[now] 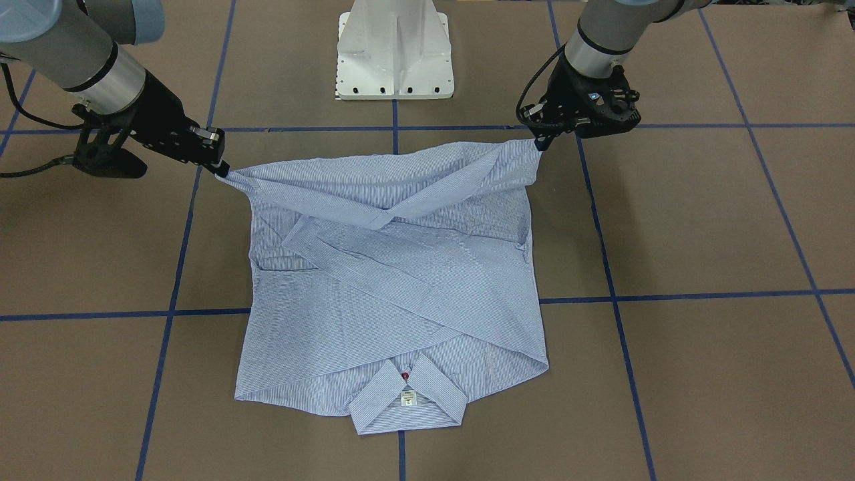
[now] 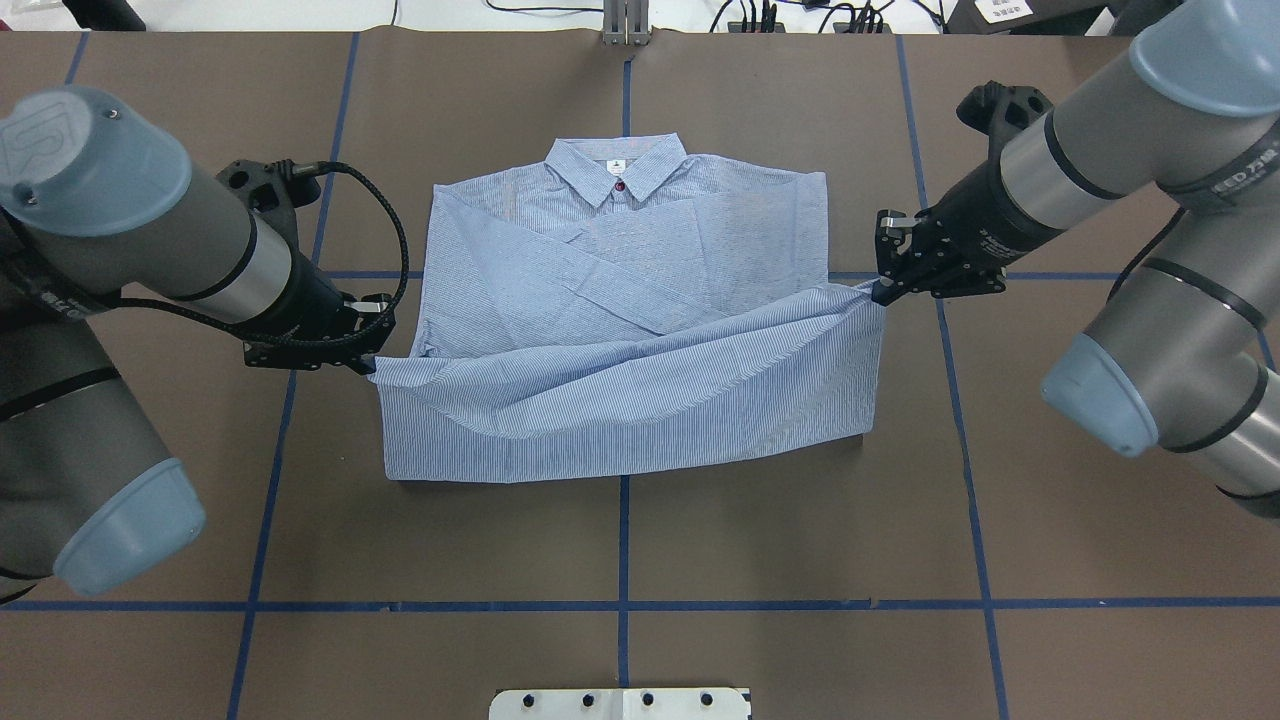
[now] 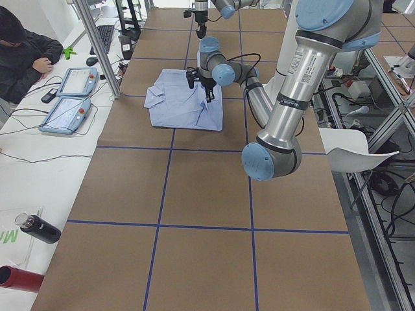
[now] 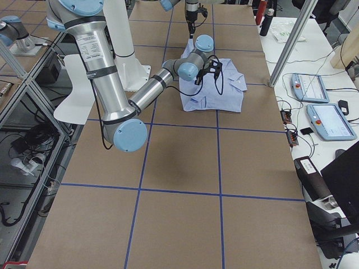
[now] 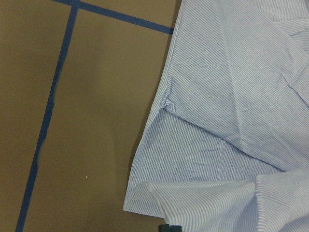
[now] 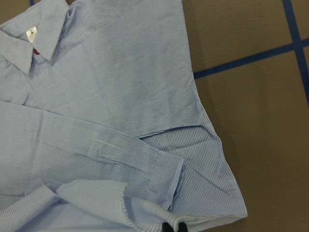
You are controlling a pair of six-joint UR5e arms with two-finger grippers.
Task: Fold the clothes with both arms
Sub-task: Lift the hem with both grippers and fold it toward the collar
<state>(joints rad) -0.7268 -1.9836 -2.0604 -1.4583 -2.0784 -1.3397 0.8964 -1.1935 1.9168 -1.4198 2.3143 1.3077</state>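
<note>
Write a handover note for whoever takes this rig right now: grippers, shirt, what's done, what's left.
Left gripper: shut on one bottom corner of the striped shirt, lifted off the table.
Right gripper: shut on the other bottom corner, also lifted.
Shirt: flat on the table, collar on the side far from the robot, and the bottom edge stretched between the two grippers.
Done: both sleeves are folded in across the body.
Left: probably carry the bottom edge over towards the collar, lay it down and release both corners.
</note>
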